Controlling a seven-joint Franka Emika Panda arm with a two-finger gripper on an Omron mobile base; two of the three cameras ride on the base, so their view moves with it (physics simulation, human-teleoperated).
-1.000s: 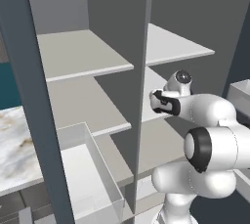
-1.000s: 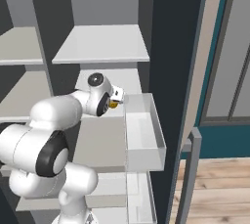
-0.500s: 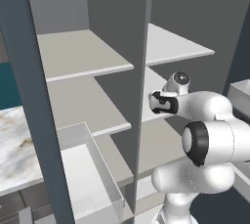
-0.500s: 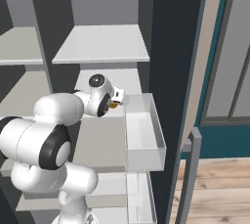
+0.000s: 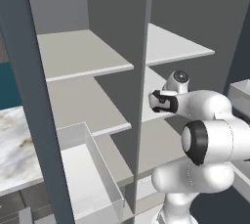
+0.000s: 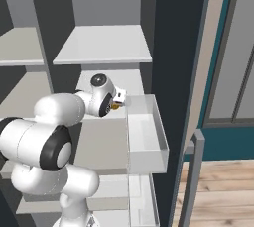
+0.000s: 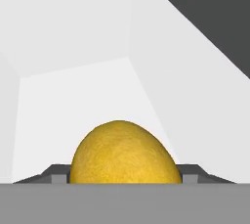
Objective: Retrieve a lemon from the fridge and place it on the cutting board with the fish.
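Note:
The bright yellow lemon (image 7: 124, 152) sits between my two dark fingertips, and my gripper (image 7: 124, 178) is shut on it. From the right base view, the lemon (image 6: 115, 105) is a small yellow spot at the gripper (image 6: 119, 103), just left of a white bin. The hand is inside the open dark slate-blue fridge (image 6: 173, 47), at the level of the middle shelf (image 5: 161, 78). In the left base view my hand (image 5: 160, 101) is beside the fridge's centre divider. The cutting board and the fish are out of view.
A white bin (image 6: 146, 132) juts out right of the hand, and its pale walls fill the background of the hand view. A clear drawer (image 5: 83, 169) stands pulled out at lower left. Pale shelves (image 5: 83, 52) lie above. A marble counter (image 5: 14, 140) is at far left.
My hand has barely moved, with the lemon still in the gripper. Nothing else has moved.

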